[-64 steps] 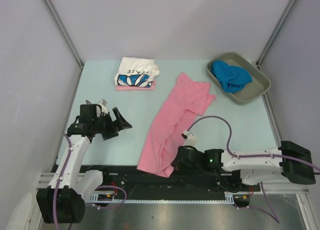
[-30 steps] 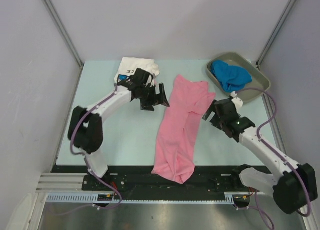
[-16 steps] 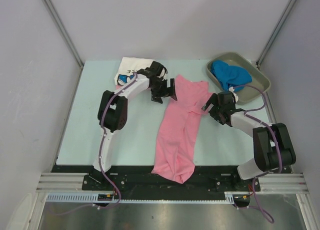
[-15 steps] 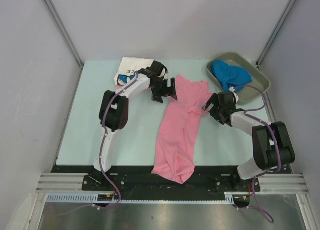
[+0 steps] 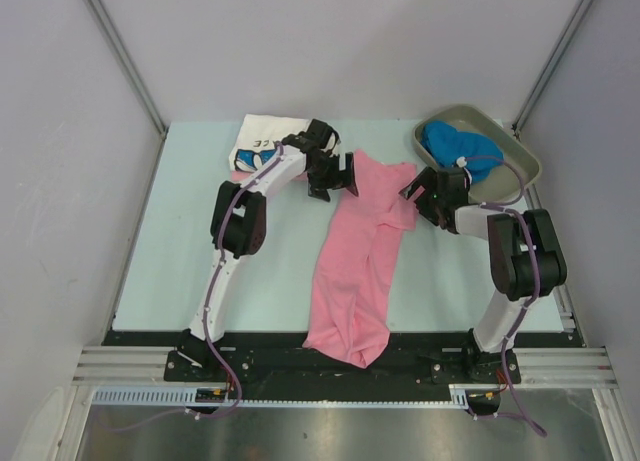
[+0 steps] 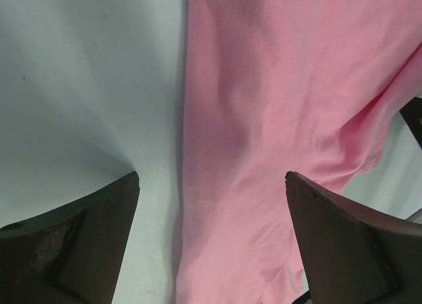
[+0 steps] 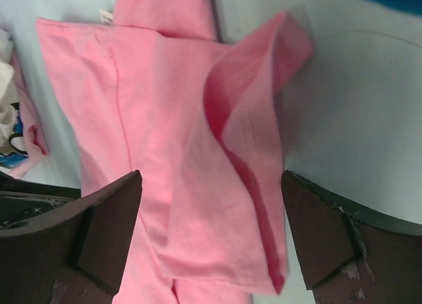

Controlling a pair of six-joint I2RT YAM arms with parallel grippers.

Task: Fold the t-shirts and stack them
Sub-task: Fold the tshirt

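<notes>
A long pink t-shirt (image 5: pixel 358 256) lies down the middle of the table, its sleeves at the far end. My left gripper (image 5: pixel 343 175) hovers open over its far left edge; in the left wrist view the cloth's edge (image 6: pixel 198 152) runs between the fingers (image 6: pixel 79 238). My right gripper (image 5: pixel 413 194) stands open over the folded right sleeve (image 7: pixel 244 139), one finger on each side. A folded white printed t-shirt (image 5: pixel 262 143) sits at the far left. A blue t-shirt (image 5: pixel 458 151) is bunched in the tray.
The grey-olive tray (image 5: pixel 518 171) stands at the far right corner, just behind my right arm. The pink shirt's hem (image 5: pixel 345 346) hangs over the near table edge. Metal frame posts rise at both far corners.
Both arms have swung from the near side out to the far end of the pink shirt and closed in on its sleeves. The shirt now lies straighter than two seconds ago.
</notes>
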